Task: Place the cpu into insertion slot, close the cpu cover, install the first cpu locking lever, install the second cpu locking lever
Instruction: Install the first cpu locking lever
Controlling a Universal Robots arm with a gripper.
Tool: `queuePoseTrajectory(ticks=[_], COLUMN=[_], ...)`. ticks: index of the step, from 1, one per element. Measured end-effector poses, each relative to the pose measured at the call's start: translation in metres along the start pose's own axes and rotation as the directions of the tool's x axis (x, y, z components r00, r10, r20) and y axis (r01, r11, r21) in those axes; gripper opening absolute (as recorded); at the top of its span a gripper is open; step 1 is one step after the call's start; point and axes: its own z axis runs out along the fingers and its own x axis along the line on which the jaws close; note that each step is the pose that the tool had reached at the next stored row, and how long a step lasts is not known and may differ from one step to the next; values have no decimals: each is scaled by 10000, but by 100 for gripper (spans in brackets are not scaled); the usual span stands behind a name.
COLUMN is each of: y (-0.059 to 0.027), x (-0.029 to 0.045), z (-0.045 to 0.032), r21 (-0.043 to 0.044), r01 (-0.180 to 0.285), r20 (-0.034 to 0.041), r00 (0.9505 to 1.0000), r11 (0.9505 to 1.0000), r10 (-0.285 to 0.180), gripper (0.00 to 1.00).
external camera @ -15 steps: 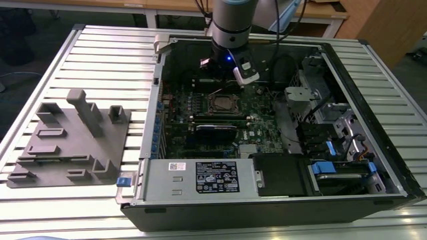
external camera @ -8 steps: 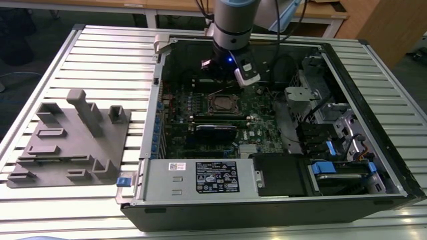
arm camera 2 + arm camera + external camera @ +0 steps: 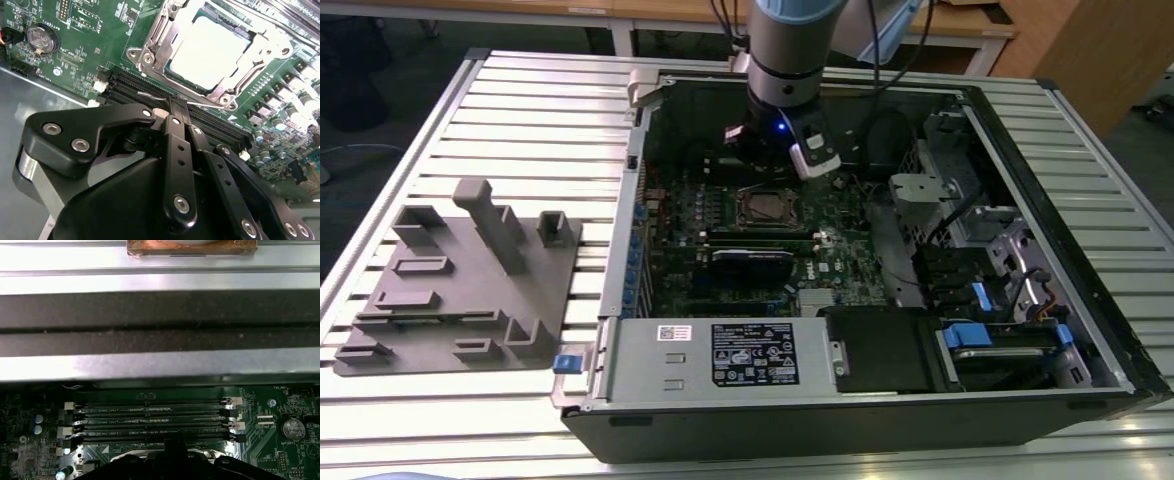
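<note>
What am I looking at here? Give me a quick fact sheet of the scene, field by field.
Setting: open computer case on a slatted metal table
Gripper: fingers together, above the memory slots beside the socket
cpu: lying in the insertion slot
cpu cover: down, framing the cpu
Also: grey fixture block, at the exterior view's left

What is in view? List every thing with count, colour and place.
table: one, silver slats, under everything
computer case: one, black, on the table
fixture block: one, grey, exterior view's left of the case
circuit board: one, green, inside the case
cpu: one, silver-grey, in the insertion slot
cpu cover: one, silvery, framing the cpu
memory slots: four, black, beside the cpu
coin battery: one, silver, on the board
arm: one, grey-blue, above the case
gripper: one, black, shut, near the memory slots
</note>
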Motion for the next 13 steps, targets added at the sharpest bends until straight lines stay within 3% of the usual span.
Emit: queuePoseTrajectory(ticks=[7,13], y=[-3,12], x=[-6,-9], z=[32,35], r21=[23,98], r01=[3,-12], r20=[1,9], r00=[10000,10000], r11=[10000,10000], r10=[-3,11], gripper=[10,10])
